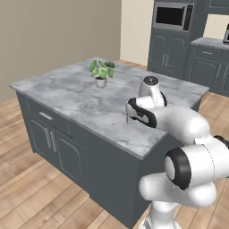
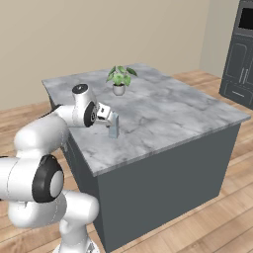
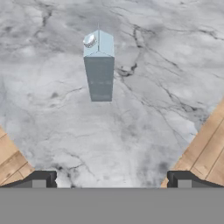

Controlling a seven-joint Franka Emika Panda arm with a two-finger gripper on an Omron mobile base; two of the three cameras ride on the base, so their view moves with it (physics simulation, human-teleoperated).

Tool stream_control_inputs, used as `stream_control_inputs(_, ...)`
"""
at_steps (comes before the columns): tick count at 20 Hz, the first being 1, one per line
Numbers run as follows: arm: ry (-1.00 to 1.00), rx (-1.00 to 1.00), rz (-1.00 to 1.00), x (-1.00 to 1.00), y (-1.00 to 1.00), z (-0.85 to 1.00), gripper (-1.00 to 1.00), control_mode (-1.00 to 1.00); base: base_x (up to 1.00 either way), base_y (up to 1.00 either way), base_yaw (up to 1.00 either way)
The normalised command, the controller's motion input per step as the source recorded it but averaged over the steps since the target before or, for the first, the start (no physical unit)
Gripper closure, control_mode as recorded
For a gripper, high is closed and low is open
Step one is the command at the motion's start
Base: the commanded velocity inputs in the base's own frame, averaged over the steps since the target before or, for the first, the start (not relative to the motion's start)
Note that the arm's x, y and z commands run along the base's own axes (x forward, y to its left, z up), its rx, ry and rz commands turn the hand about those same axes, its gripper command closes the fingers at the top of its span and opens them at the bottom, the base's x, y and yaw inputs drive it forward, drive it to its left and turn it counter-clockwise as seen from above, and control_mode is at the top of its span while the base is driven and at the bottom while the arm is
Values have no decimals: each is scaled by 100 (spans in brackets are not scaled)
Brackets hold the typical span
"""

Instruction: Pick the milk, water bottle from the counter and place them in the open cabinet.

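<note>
The counter (image 1: 85,96) is the biggest thing here: a wide island top of grey-white marble with dark veins, smooth and flat, resting on dark grey base cabinets (image 1: 49,138) with plain panel doors and thin silver handles. Around it lies a wooden plank floor (image 1: 27,188) in a warm light brown. At the far right in the left base view stands a tall dark grey cabinet wall (image 1: 172,42) with a built-in microwave (image 1: 172,15); its top is cut off by the picture edge.

The white arm (image 2: 44,143) is round and glossy with dark joints, and it reaches over the near corner of the counter. In the left base view the arm hides all but a thin edge of the carton. The gripper (image 3: 112,180) has its jaws spread wide with nothing between them; its two dark finger tips (image 3: 43,178) are square and stand far apart.

A small potted plant (image 2: 119,79) with broad green leaves in a pale round pot stands in the middle of the surface, toward its far edge.

The milk (image 3: 99,65) is a small rectangular carton, pale blue at the gabled top and darker grey on its side, with a little round cap. It stands upright near the near corner of the counter, just beside the hand but apart from it.
</note>
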Motion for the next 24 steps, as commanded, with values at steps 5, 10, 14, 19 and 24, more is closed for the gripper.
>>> stream_control_inputs(5, 3, 0, 0, 41, 0, -14, -100, -100, 0, 0, 0)
stream_control_inputs(10, 1, 0, 0, 35, 0, -17, -100, -100, 0, 0, 0)
stream_control_inputs(14, 0, 0, 0, 32, 0, -23, -100, -100, 0, 0, 0)
stream_control_inputs(19, 0, 0, 0, 29, 0, -24, -100, -100, 0, 0, 0)
stream_control_inputs(24, 0, 0, 0, 18, 0, -5, -100, -100, 0, 0, 0)
